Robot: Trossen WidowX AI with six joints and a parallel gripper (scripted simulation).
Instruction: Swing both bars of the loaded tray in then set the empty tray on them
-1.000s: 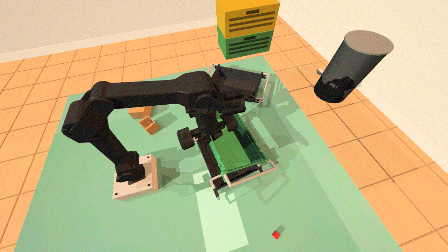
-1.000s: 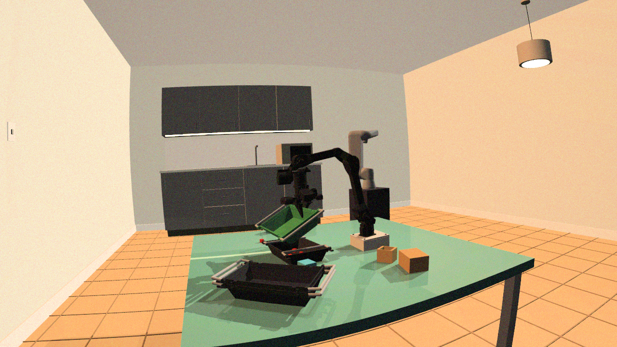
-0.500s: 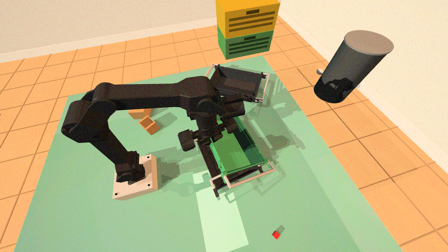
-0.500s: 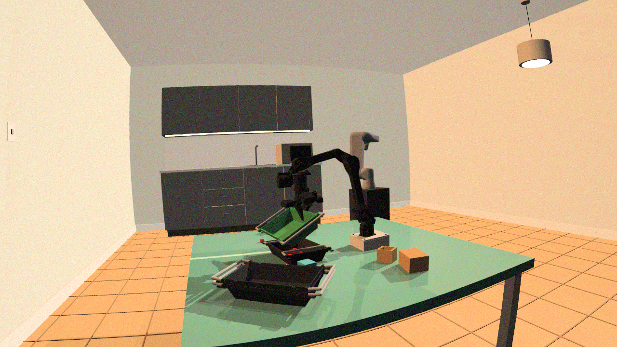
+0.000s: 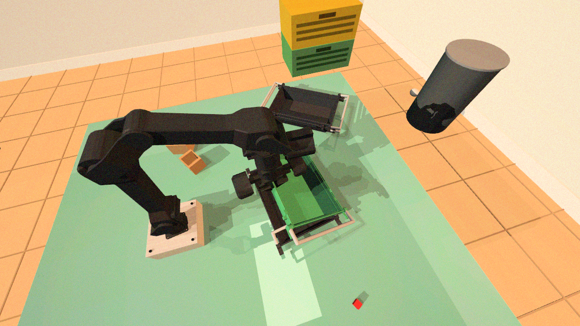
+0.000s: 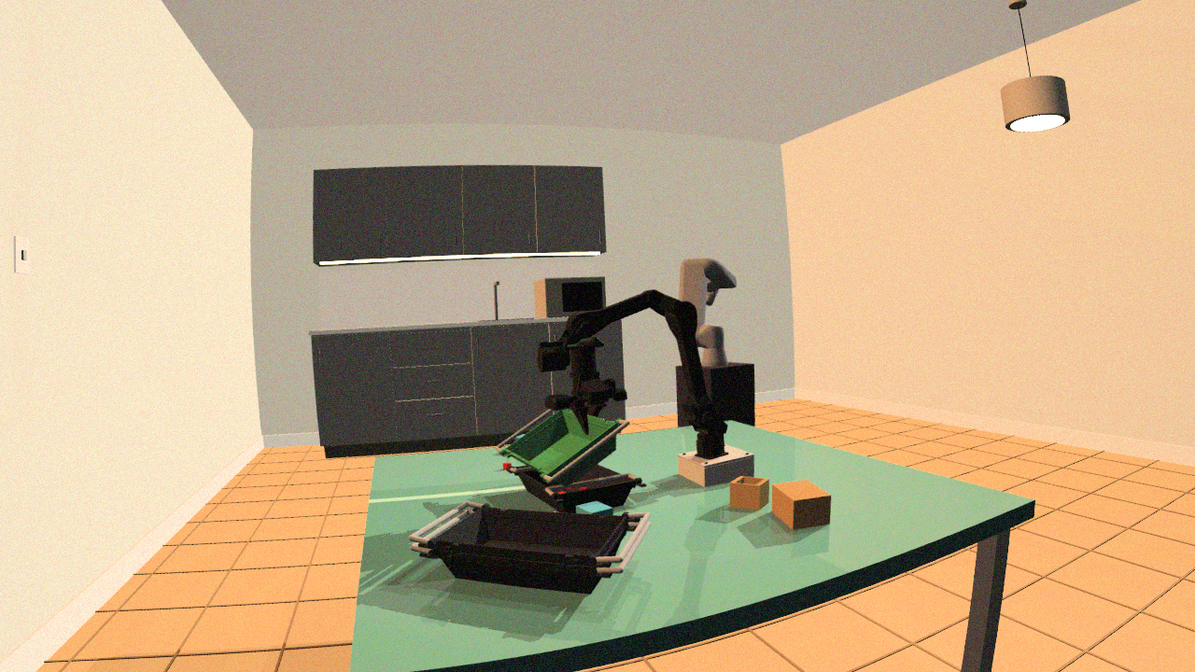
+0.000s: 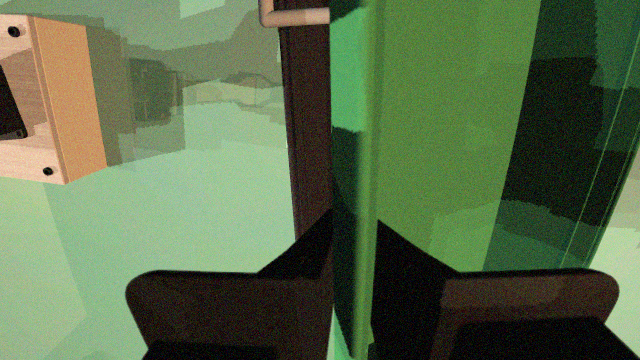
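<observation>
The empty green tray [image 5: 300, 198] [image 6: 551, 451] [image 7: 450, 125] is tilted over the loaded black tray [image 5: 271, 206] [image 6: 620, 493] [image 7: 310, 125], its side nearer the arm base raised. My gripper [image 5: 276, 185] [image 6: 583, 427] [image 7: 346, 218] is shut on the green tray's raised long rim. One bar [image 5: 279, 230] [image 6: 595, 482] [image 7: 300, 18] of the loaded tray runs in across its top, under the green tray. The other bar is mostly hidden. Red blocks [image 6: 581, 490] show inside the loaded tray. Whether the green tray touches the bars or tray below, I cannot tell.
Another black tray [image 5: 308, 103] [image 6: 517, 560], its bars outward, stands beside the pair. A small open orange box [image 5: 192, 161] [image 6: 749, 493] and an orange block [image 6: 800, 504] stand near the arm base. A loose red block [image 5: 357, 303] [image 6: 506, 466] and a cyan block [image 6: 595, 508] also show.
</observation>
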